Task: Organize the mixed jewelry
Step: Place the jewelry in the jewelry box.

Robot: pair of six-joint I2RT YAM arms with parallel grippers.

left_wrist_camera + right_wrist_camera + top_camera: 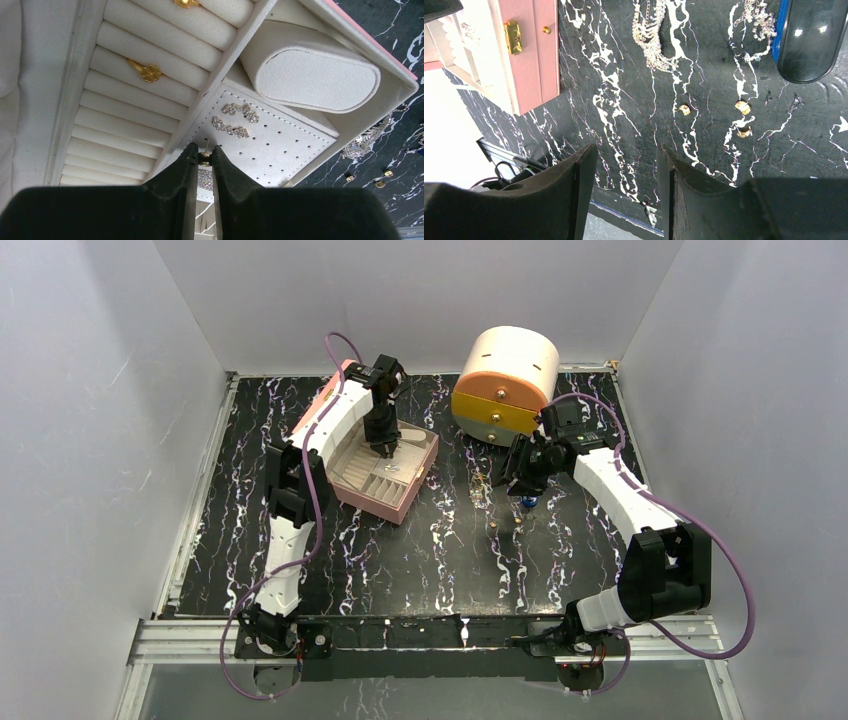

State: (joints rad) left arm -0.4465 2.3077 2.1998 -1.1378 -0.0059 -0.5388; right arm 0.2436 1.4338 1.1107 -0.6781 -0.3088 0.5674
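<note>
Placing an earring looks like the step in hand. The left gripper (204,156) is pinched shut on a tiny gold stud (204,160), low centre in the left wrist view. It sits over the left part of the holed earring pad (285,150) inside the jewelry box (375,505). Next, I'd say, the post has to find a hole before the fingers let go. Over the dark surface (624,75), the right gripper (626,155) hangs open, holding nothing. Three loose gold pieces (742,106) lie apart from it, up and right of its fingers.
</note>
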